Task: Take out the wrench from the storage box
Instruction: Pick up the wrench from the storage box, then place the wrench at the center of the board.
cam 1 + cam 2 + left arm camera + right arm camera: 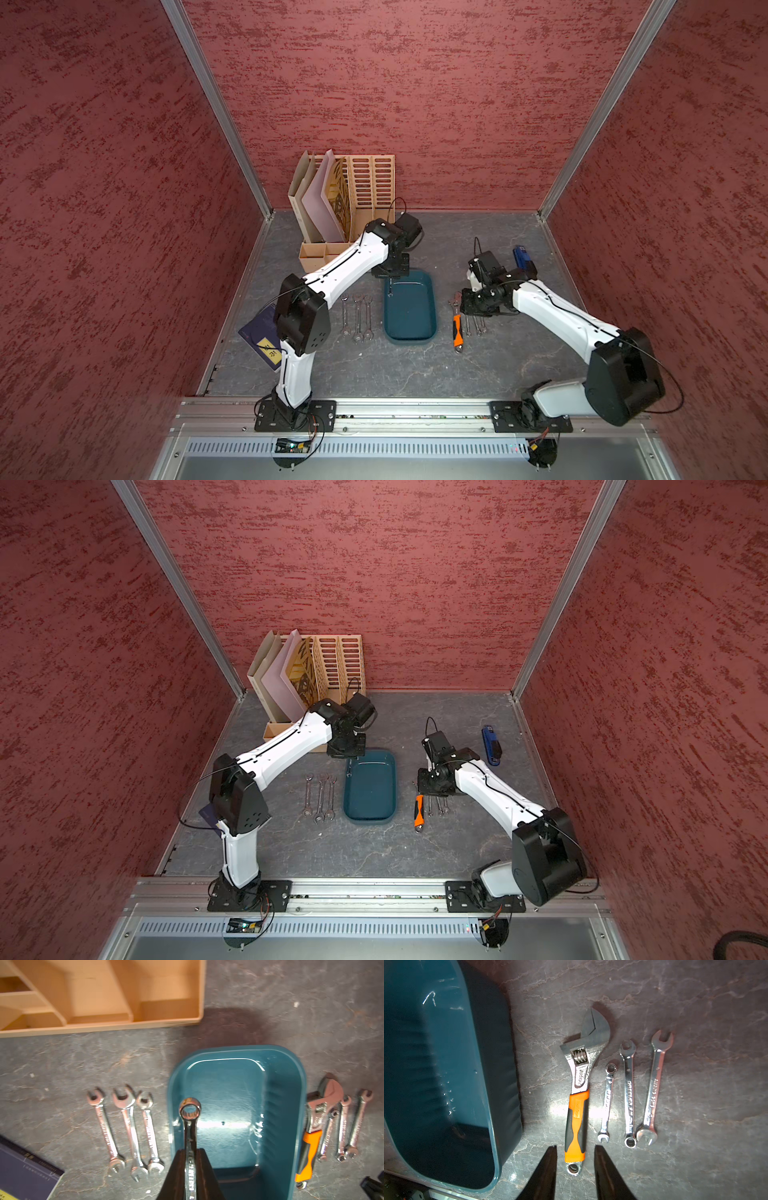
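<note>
The storage box [411,311], a shallow dark teal tray, lies mid-table and nothing rests on its floor [226,1093]. My left gripper [191,1150] is shut on the shank of a silver combination wrench [190,1126], whose ring end sticks out beyond the fingertips. In both top views this wrench [390,289] hangs above the box's far left corner. My right gripper [575,1148] is open, its fingers well above an orange-handled adjustable wrench [577,1113]. That wrench lies on the table to the right of the box.
Three silver wrenches [356,318] lie in a row left of the box and three smaller ones [631,1095] right of the adjustable wrench. A beige slotted file organizer [353,195] stands at the back. A blue stapler [523,257] and a dark blue book [262,336] lie near the sides.
</note>
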Available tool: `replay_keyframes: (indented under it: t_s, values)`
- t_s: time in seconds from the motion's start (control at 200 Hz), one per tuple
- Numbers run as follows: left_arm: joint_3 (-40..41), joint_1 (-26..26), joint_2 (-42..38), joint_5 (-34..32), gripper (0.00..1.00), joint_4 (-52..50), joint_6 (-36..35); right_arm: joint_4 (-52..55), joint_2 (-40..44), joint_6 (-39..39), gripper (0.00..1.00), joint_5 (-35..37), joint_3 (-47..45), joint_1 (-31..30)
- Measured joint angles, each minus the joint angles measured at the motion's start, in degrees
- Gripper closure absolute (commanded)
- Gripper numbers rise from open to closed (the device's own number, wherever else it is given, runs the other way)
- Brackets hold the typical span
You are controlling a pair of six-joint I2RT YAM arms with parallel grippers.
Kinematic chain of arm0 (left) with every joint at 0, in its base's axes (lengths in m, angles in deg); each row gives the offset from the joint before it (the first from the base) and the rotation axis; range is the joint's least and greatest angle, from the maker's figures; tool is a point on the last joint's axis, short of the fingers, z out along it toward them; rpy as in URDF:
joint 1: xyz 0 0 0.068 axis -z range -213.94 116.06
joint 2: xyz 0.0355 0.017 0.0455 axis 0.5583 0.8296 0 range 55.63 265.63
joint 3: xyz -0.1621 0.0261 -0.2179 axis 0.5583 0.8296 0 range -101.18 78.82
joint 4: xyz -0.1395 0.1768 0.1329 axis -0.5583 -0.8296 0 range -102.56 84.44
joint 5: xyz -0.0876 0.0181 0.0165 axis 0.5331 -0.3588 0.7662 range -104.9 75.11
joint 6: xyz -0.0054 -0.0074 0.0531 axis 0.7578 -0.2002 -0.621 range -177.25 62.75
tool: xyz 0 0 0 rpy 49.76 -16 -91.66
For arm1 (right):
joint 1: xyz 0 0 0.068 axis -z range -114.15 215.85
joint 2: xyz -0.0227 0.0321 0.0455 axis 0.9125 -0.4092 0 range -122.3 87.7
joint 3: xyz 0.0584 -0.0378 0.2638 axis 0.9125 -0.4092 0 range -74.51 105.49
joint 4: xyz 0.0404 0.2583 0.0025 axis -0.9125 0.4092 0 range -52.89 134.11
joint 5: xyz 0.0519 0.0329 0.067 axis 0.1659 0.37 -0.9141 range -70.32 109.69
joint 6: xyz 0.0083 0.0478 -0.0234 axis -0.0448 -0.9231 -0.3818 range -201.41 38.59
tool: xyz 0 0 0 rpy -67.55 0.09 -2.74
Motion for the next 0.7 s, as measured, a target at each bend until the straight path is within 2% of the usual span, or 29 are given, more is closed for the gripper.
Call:
replay_keyframes:
  t_s: [0.2, 0.386, 0.701]
  values:
    - [11.6, -4.6, -5.0, 0.5, 0.87, 3.6, 0.0, 0.0, 0.0, 0.0, 0.65, 0.0, 0.0, 0.0]
    - [19.4, -4.9, -5.2, 2.3, 0.87, 9.0, 0.6, 0.0, -0.2, 0.0, 0.66, 0.0, 0.0, 0.0]
    - [23.5, -3.9, 0.5, 5.3, 0.88, 17.2, 2.8, 0.0, -1.0, 0.0, 0.66, -0.3, 0.0, 0.0]
